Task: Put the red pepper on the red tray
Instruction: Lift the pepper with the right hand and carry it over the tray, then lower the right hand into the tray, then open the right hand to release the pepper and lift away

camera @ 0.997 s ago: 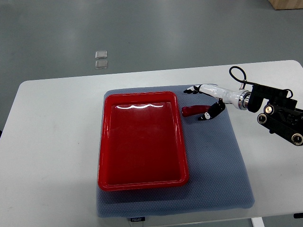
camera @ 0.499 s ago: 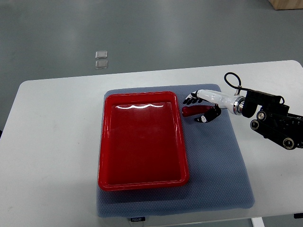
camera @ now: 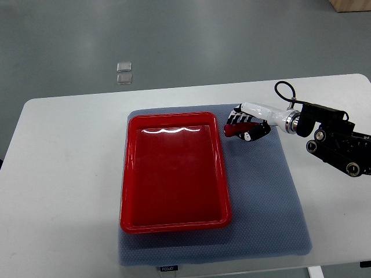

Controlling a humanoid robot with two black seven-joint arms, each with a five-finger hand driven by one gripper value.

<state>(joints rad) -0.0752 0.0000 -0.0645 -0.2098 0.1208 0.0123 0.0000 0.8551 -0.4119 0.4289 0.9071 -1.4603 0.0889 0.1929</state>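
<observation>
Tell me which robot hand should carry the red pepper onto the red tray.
Right. The right robot hand is already closed around the red pepper, just beside the red tray. The left arm is out of view.

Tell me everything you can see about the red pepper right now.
The red pepper is small, glossy, dark red and elongated, lying roughly sideways on the grey mat, just right of the red tray's upper right corner, outside it. The right hand is closed around its right part, hiding that end.
</observation>
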